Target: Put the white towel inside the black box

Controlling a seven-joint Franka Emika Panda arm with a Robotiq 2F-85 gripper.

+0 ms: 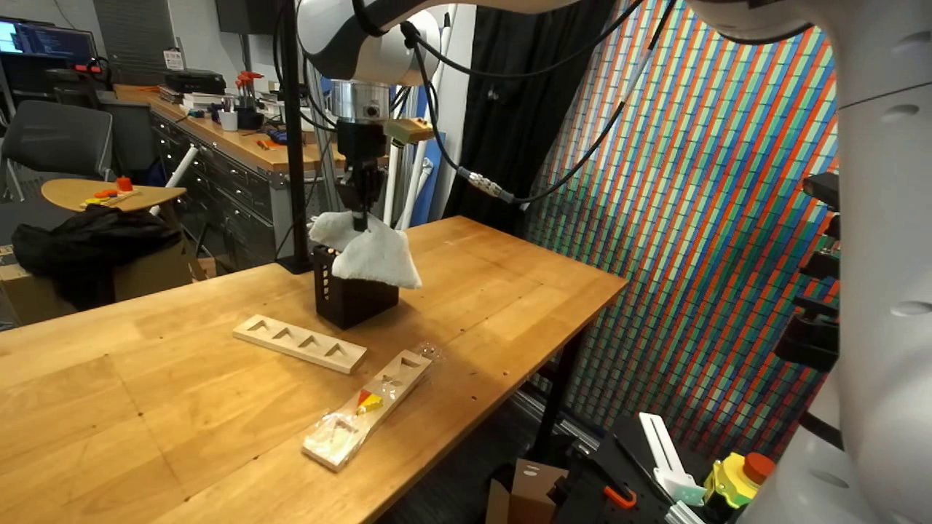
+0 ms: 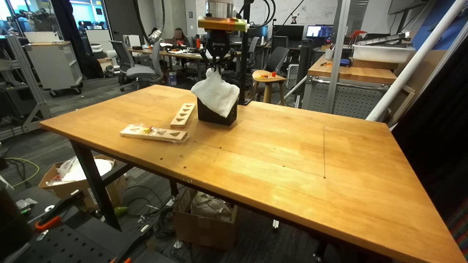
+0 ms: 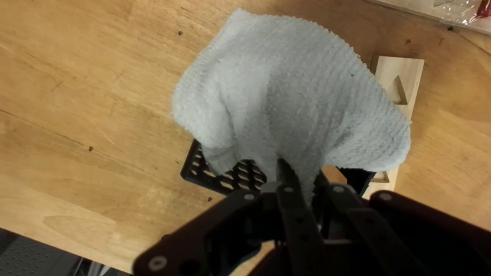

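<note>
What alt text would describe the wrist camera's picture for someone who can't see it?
A white towel, pinched in the robot's dark jaws, hangs partly over a perforated black box on a wooden table. At right, a pale wooden block with triangular recesses lies partly hidden; a second block, under clear plastic, shows in the top right corner.

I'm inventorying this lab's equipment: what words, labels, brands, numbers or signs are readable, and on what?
"ROBOTIQ", slightly blurred: on the black two-finger gripper.
Too small to read: text on the dark-screened monitor, marks on the small white card.
Too faint: handwriting on the whiteboard.
None seen on the soft white towel or black perforated box.
</note>
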